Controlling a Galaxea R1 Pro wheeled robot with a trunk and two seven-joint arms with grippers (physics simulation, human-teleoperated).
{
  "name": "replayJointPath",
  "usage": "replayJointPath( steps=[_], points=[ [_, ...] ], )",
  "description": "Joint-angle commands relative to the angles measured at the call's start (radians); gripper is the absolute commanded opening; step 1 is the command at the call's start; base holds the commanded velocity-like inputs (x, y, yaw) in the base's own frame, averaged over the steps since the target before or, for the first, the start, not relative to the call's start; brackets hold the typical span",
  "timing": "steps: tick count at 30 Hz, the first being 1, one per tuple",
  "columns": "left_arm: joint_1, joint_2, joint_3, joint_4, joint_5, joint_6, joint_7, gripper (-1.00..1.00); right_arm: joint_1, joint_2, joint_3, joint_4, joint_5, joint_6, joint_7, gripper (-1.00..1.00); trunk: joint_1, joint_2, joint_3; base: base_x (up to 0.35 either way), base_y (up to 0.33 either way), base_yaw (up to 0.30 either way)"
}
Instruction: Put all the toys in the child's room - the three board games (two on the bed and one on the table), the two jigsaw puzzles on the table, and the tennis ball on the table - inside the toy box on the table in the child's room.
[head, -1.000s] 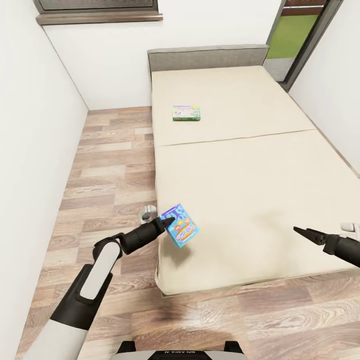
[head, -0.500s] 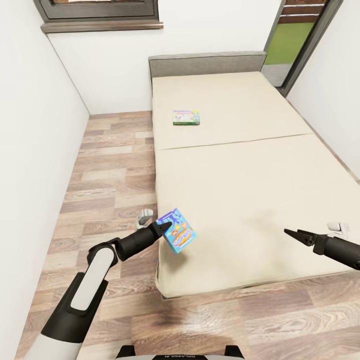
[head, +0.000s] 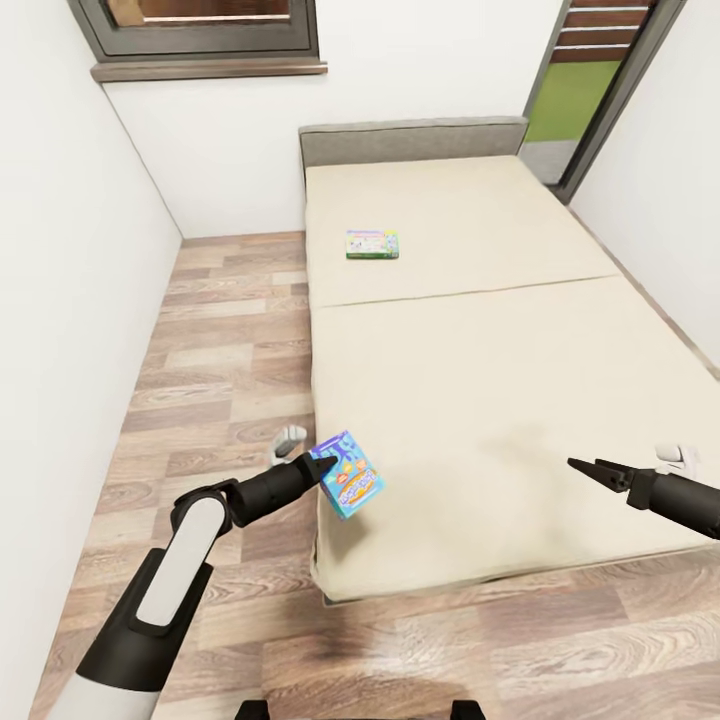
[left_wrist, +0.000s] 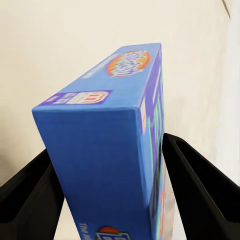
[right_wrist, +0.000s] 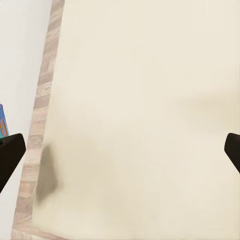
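Observation:
A small blue board game (head: 349, 476) hangs tilted just above the near left corner of the bed (head: 500, 350). My left gripper (head: 322, 465) is shut on its edge. The left wrist view looks along the blue box (left_wrist: 115, 145), clamped between both black fingers (left_wrist: 200, 195). A second board game (head: 372, 244), green-edged with a pale printed lid, lies flat on the bed's far half near its left side. My right gripper (head: 585, 469) hovers open over the bed's near right part, its fingers (right_wrist: 10, 152) wide apart above bare mattress.
A strip of wood-plank floor (head: 215, 350) runs between the white left wall and the bed. A small white part of my left wrist shows by the bed's left edge. A window (head: 200, 30) and a doorway (head: 585, 90) are in the far wall.
The head view has shifted, showing more of the window. My left gripper has drawn the blue box slightly back toward the bed's left edge. The right gripper has barely moved.

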Motion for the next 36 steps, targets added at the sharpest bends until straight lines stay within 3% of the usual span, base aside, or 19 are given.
replayJointPath(
  steps=[1,4,17,36],
  points=[
    [-0.001,0.001,-0.002,-0.007,0.011,0.002,0.019,-1.0,-0.001,0.0,-0.001,0.0,-0.004,0.007,0.0,1.0,0.0,0.0,0.001,0.0,0.0,0.0],
    [-0.001,0.001,-0.002,-0.02,0.011,0.004,0.031,-1.0,-0.001,0.002,0.0,0.0,-0.004,0.007,0.0,1.0,0.0,0.0,0.006,0.0,0.0,0.0],
    [-0.01,-0.006,0.005,-0.07,0.022,0.007,0.055,-1.0,-0.001,0.005,0.002,-0.001,-0.004,0.007,0.0,1.0,-0.05,0.091,0.068,0.0,0.0,0.0],
    [-0.018,-0.013,0.007,-0.076,0.026,0.006,0.056,-1.0,-0.001,0.006,0.004,0.0,-0.004,0.007,0.0,1.0,-0.123,0.224,0.158,0.0,0.0,0.0]
  ],
)
